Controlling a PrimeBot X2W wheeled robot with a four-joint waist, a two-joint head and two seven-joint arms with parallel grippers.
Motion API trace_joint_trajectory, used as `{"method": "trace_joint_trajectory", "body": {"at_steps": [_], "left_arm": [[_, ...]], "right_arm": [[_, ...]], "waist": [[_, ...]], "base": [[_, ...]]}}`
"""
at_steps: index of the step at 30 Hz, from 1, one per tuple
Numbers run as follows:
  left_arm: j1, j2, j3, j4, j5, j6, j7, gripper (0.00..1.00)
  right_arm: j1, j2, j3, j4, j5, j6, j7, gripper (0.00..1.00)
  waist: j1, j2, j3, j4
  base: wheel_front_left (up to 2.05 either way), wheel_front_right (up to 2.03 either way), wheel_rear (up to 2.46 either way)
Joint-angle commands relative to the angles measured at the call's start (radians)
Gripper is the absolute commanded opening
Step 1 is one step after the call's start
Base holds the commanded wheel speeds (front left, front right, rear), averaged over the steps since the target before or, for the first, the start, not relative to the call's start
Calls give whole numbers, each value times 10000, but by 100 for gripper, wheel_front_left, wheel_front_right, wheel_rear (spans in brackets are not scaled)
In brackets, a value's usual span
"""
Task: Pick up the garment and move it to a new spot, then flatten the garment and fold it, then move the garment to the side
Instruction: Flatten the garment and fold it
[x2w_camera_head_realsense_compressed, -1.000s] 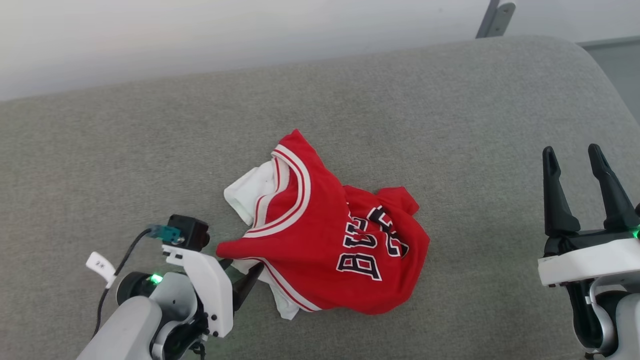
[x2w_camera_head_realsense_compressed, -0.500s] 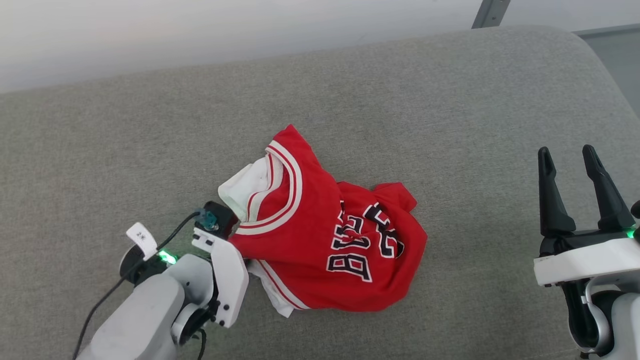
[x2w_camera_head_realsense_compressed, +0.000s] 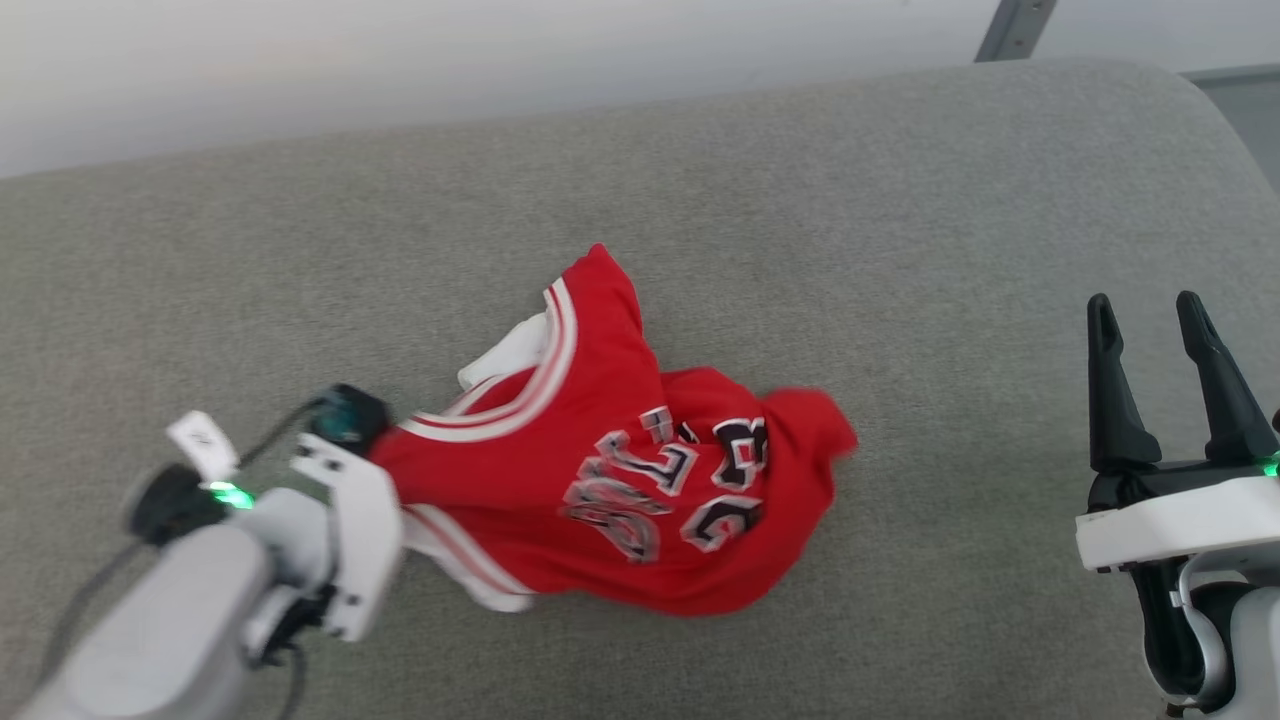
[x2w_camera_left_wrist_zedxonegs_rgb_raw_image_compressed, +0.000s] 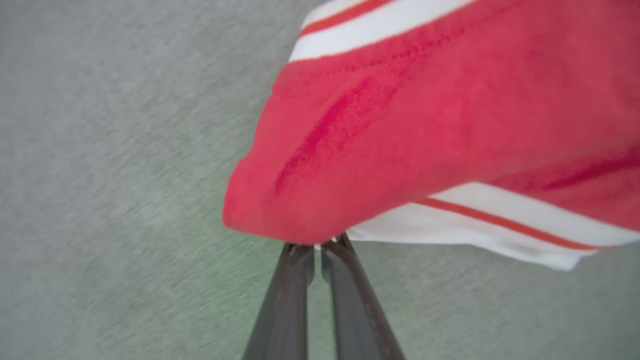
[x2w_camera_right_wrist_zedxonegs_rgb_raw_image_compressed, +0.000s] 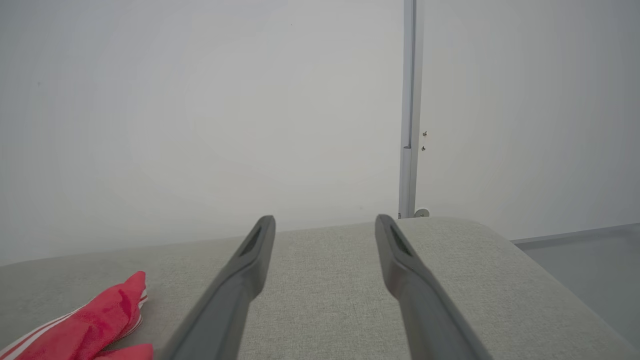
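A broad cushion covered in light grey woven fabric spreads across the scene, its far right corner softly rounded. Behind it rises a plain, pale wall, evenly lit by soft, diffuse light. A slim grey metal strip runs vertically up the wall right of centre, with two small screws just beside it. A smooth grey floor lies to the right of the cushion.

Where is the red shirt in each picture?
Head view: the red shirt sits in the middle, slightly left.
Left wrist view: the red shirt is big at the upper right, pinched by the left gripper.
Right wrist view: the red shirt peeks in at the bottom left corner.
Shared landmark: the grey cushion beneath it.
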Motion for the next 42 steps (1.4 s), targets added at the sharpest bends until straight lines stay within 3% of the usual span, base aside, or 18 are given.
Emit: {"method": "trace_joint_trajectory", "body": {"at_steps": [1, 9, 12, 15, 22, 28, 33, 34, 36, 37, 38, 42], "left_arm": [[138, 401, 109, -157, 55, 100, 176, 0], [-113, 1833, 675, -829, -41, 267, 748, 0], [-182, 2077, 892, -902, -297, 306, 916, 0], [-278, 2061, 1126, -1068, -639, 236, 945, 0], [-482, 1367, 1079, -2507, -1437, 115, 1462, 0], [-256, 758, 409, -3855, -1578, 63, 2098, 0], [25, 473, -208, -3973, -1346, -33, 2200, 0], [67, 452, -331, -3939, -1272, -88, 2177, 3], [182, 362, -427, -3853, -1317, -125, 2089, 44], [197, 370, -451, -3839, -1305, -151, 2061, 91], [258, 345, -413, -3810, -1442, -126, 2093, 100], [132, 586, -269, -4120, -1648, -113, 2278, 100]], "right_arm": [[103, 15, -19, 15, 51, 0, -62, 100], [203, 69, 17, -24, 29, 0, 29, 100], [247, 92, 39, -37, 65, 0, 58, 100], [267, 122, 91, -19, 79, 0, 73, 100], [274, 108, 113, 98, 117, 0, 45, 100], [118, 160, 113, 135, 177, -1, -16, 100], [-6, 211, 139, 207, 170, 0, -86, 100], [-15, 222, 145, 229, 168, 0, -103, 100], [-34, 237, 143, 266, 175, 0, -92, 100], [-47, 243, 135, 286, 180, 0, -109, 100], [-52, 244, 130, 294, 180, 0, -125, 100], [-40, 194, 84, 342, 215, 0, -187, 100]], "waist": [[0, 0, -50, 60], [0, 0, -112, 144], [0, 0, -117, 151], [0, 0, -114, 131], [0, 0, -109, 101], [0, 0, 69, 25], [0, 0, 220, -16], [0, 0, 242, -18], [0, 0, 271, -10], [0, 0, 276, -3], [0, 0, 270, 9], [0, 0, 227, 76]], "base": [[0, 0, 0], [0, 0, 0], [0, 0, 0], [0, 0, 0], [0, 0, 0], [0, 0, 0], [0, 0, 0], [0, 0, 0], [0, 0, 0], [0, 0, 0], [0, 0, 0], [0, 0, 0]]}}
